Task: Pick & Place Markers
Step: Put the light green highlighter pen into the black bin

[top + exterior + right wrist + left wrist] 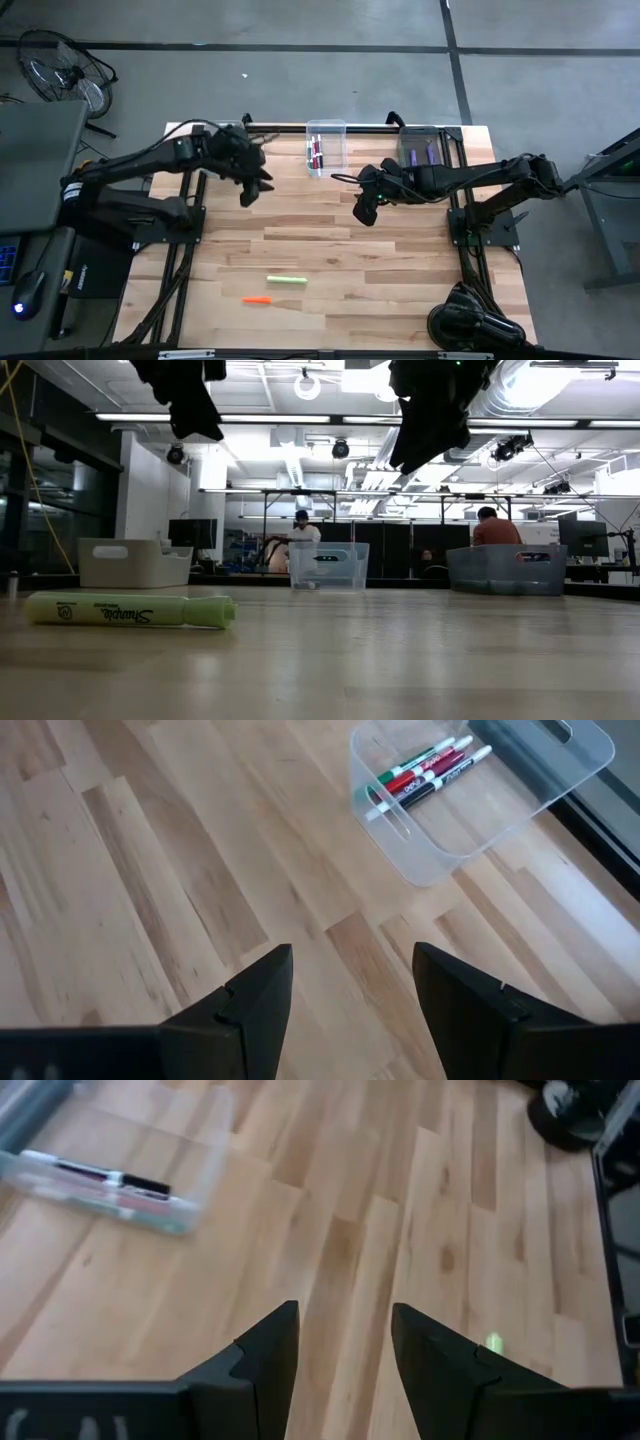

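Wood-plank tabletop [400,280]: light-green highlighter marker [286,281] and small orange marker [256,300] lie near front edge, unpicked. Left gripper [249,190] and right gripper [364,208] hover mid-table, both released, empty. Clear plastic bin [327,148] at back edge holds markers. Step: between picks; next needs reach fwd and descent.

A: How is the light?

B: Bright and even. In the low view, long ceiling light strips [300,418] glow white above the table [400,660], and the glare washes out the ceiling around them.

A: Shadows?

B: Soft ones. Each arm casts a faint smudge on the wood just beside it in the high view.

A: Anything blurred?

B: In the left wrist view the clear bin [110,1175] is smeared and soft. The green highlighter [130,610] near the low camera is sharp, while the wood in front of it goes hazy.

A: And backlight?

B: Both arms above the highlighter show as black silhouettes.
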Tool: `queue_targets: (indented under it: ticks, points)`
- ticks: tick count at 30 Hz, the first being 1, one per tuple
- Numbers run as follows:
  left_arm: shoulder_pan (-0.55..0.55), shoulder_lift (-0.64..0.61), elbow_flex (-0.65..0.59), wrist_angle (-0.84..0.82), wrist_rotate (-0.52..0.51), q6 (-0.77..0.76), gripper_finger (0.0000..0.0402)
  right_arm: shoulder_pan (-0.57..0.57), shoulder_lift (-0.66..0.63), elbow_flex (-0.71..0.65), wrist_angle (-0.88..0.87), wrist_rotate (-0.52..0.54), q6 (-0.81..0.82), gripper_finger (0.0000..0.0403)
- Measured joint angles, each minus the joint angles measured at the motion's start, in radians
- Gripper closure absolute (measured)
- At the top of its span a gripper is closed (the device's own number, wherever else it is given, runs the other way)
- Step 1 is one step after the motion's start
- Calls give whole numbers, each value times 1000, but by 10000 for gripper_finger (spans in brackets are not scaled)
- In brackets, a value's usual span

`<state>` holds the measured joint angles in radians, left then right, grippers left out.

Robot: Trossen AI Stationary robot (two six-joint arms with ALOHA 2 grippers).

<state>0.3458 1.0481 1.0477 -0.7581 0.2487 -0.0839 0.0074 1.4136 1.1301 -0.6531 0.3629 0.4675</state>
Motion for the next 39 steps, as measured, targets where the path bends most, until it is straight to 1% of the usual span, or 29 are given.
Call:
queue_targets:
  ticks: [7, 12, 17, 26, 31, 34, 37, 39]
  points:
    - [-186, 0, 0, -26, -119, -58, 243, 0, 0, 0, 0, -25, -2, 206]
    - [-310, 19, 0, -30, -182, -101, 243, 0, 0, 0, 0, -55, -4, 206]
    - [-418, 43, 0, -31, -238, -109, 243, 0, 0, 0, 0, -68, -22, 206]
    - [-566, 162, 1, -6, -244, -152, 243, 0, 0, 0, -1, -85, -31, 206]
    - [-638, 253, 0, 1, -293, -169, 243, 0, 0, 0, -1, -89, -31, 206]
    - [-670, 301, 0, 10, -304, -181, 243, 0, 0, 0, -26, -126, -41, 205]
    - [-696, 343, -1, 15, -304, -200, 243, 5, 0, 0, -88, -171, -41, 205]
    - [-712, 360, 1, 29, -314, -219, 243, 18, 0, 0, -131, -183, -47, 205]
